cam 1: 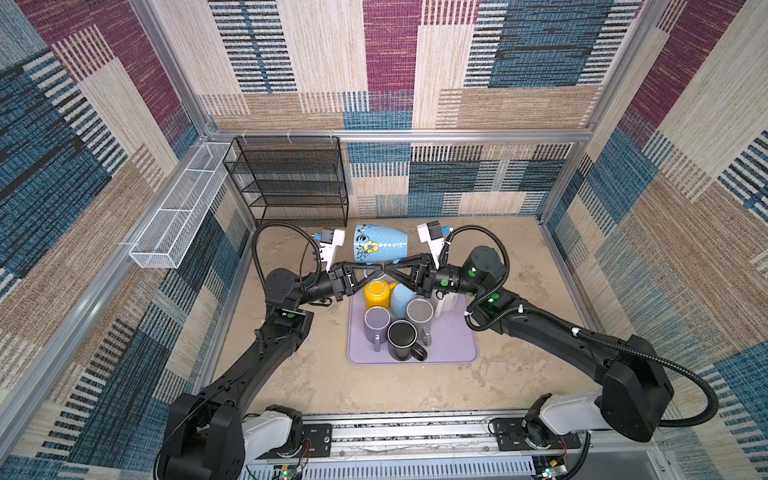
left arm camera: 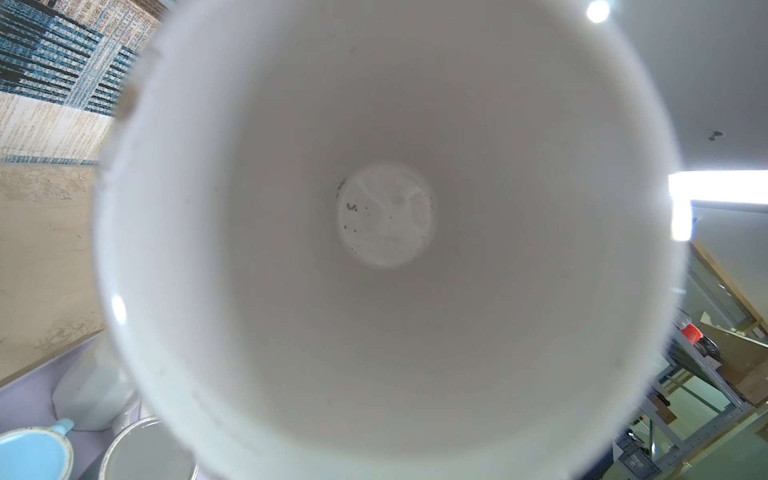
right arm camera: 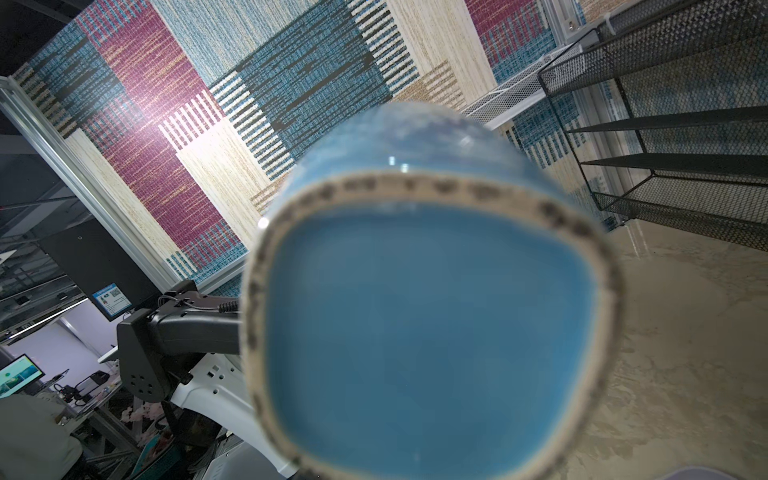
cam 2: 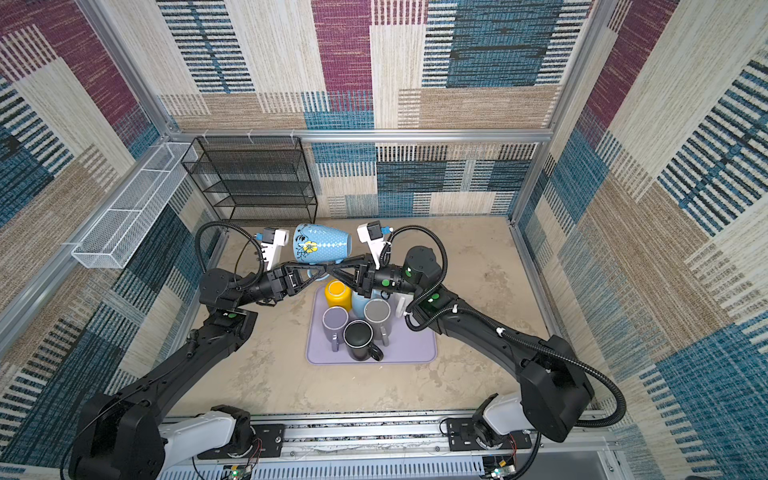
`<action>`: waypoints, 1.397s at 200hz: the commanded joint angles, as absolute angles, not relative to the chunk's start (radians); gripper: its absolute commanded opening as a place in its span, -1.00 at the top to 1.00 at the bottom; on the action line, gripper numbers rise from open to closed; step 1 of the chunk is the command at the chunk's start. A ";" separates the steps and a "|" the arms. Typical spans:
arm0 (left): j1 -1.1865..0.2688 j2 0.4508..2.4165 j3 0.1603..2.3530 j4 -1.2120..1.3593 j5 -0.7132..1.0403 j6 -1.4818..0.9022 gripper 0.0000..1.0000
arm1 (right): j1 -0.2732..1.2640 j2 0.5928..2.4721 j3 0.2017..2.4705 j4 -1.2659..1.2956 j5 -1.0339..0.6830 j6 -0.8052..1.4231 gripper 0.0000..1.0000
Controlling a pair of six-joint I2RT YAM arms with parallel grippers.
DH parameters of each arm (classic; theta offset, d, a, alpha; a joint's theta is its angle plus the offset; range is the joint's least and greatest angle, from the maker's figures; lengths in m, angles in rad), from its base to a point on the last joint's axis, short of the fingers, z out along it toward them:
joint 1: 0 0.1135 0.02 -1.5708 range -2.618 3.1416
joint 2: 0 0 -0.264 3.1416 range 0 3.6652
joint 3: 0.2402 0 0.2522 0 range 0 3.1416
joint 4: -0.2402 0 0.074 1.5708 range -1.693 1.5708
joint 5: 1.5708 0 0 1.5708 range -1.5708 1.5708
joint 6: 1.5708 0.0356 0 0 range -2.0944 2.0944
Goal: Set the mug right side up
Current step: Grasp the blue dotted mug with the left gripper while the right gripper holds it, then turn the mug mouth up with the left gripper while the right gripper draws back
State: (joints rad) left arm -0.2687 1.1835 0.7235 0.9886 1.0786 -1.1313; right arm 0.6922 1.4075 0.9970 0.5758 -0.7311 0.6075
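Floral mug (cam 1: 380, 243) aloft, mouth at nine o'clock; left gripper (cam 1: 377, 267), right gripper (cam 1: 388, 269) meet beneath, clamping unclear. Slippery, breakable: grab the handle (cam 1: 369, 273).

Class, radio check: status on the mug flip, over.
Left gripper and right gripper tip to tip at mug; jaws' hold unclear. Mug sideways, mouth toward left arm. Tray of other mugs close by.

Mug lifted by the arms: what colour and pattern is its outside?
The mug is light blue, white-dotted, with a yellow flower; clearest in a top view.
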 commanded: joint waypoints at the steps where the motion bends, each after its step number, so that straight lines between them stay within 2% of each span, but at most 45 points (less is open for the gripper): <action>1: -0.272 1.173 0.743 1.098 1.055 -1.146 1.00 | 0.695 1.412 1.000 0.431 -0.730 0.553 0.40; 29: -0.271 1.169 0.746 1.084 1.056 -1.140 1.00 | 0.695 1.405 1.004 0.403 -0.716 0.537 0.20; 49: -0.272 1.166 0.750 1.065 1.055 -1.131 1.00 | 0.695 1.398 1.006 0.384 -0.700 0.526 0.16; 79: -0.270 1.158 0.752 1.006 1.045 -1.092 1.00 | 0.695 1.380 0.998 0.348 -0.681 0.506 -0.13; 99: -0.267 1.138 0.762 0.859 1.025 -1.010 1.00 | 0.693 1.353 0.982 0.301 -0.650 0.482 -0.31; 120: -0.266 1.106 0.780 0.637 0.972 -0.862 1.00 | 0.691 1.314 0.958 0.256 -0.611 0.459 -0.40; 164: -0.265 1.086 0.868 0.130 0.805 -0.600 1.00 | 0.681 1.242 0.916 0.178 -0.520 0.435 -0.43; 208: -0.265 1.123 0.979 -0.228 0.542 -0.454 1.00 | 0.667 1.191 0.895 0.115 -0.445 0.417 -0.42; 279: -0.263 1.238 1.159 -0.564 0.241 -0.372 1.00 | 0.639 1.127 0.858 0.061 -0.365 0.408 -0.40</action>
